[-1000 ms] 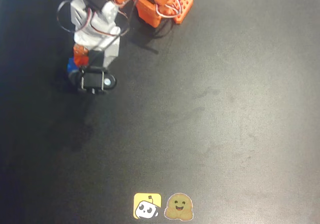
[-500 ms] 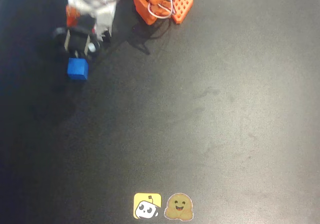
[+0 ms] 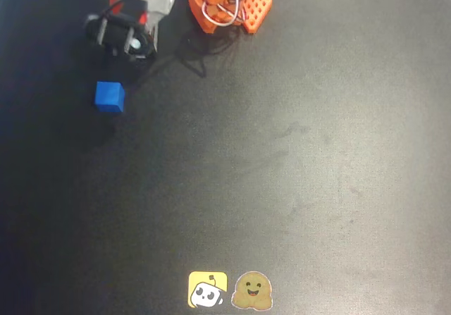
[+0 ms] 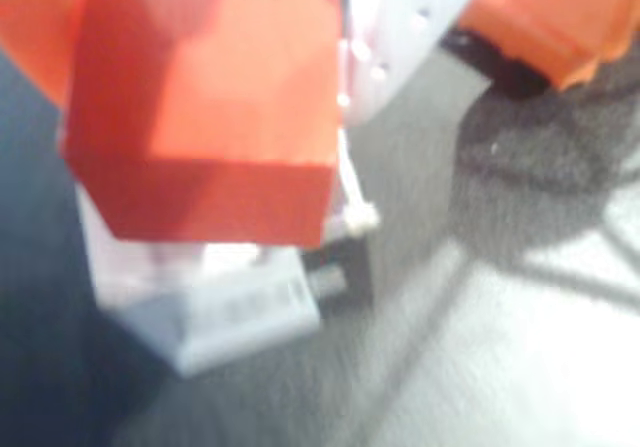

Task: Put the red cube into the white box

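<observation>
Wrist view: my fingers are clamped on the red cube (image 4: 205, 107), carried above the white box (image 4: 225, 312), which looks blurred just below. Next I must centre over its opening and let go.

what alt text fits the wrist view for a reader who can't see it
A small bright red-orange cube, held close to the camera, hangs above a small open-topped white box with dark lettering. Blurred grey tabletop and orange robot parts lie beyond.

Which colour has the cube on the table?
Blue, clearest in the overhead view.
</observation>
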`<action>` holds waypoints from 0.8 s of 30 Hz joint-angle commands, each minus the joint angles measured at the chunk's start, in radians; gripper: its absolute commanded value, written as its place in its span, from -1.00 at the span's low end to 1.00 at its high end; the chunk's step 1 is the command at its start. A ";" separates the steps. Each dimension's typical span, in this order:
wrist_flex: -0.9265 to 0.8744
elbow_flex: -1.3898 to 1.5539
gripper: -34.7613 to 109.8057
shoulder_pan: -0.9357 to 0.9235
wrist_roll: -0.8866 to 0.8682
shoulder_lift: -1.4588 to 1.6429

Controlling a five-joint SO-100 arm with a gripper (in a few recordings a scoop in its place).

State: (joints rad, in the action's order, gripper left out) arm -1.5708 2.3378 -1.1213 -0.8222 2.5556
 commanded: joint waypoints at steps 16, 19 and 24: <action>0.061 0.075 -0.48 -0.166 0.038 0.014; 0.078 0.087 -0.47 -0.166 0.017 0.017; 0.094 0.095 -0.43 -0.164 -0.011 0.017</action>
State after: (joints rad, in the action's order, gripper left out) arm -1.4910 2.4329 -1.2793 -0.8130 2.5602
